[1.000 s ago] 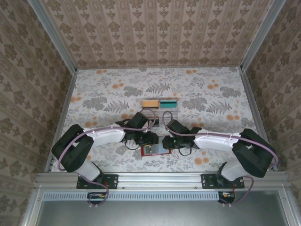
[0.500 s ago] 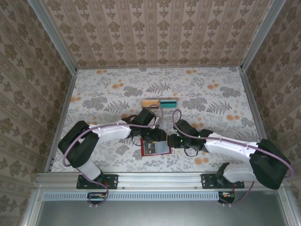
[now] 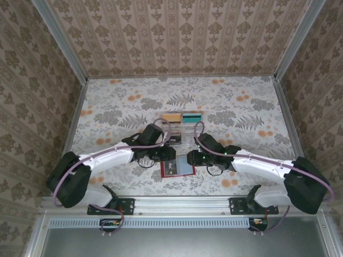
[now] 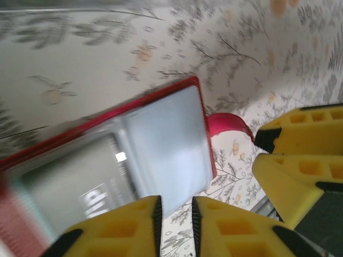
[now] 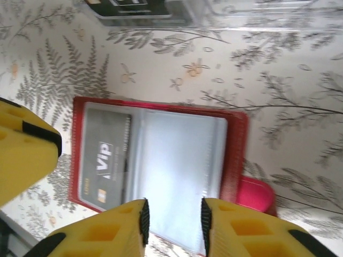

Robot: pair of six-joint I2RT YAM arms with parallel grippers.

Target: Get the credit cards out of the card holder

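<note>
Red square card holder [image 5: 177, 160] lies open, clear-pocketed

So the holder [image 3: 177, 169] is lying open and flat on its back, lower middle of the top view, turned slightly off square. It's got a red leather-looking rim and a greyish inside. In the right wrist view the left half has a grey card [image 5: 103, 163] tucked in, with white "VIP" lettering and a dark stripe. The right half is a pale glossy sleeve, can't tell what's in it. A little red tab [image 5: 256, 196] pokes out at lower right.
</note>
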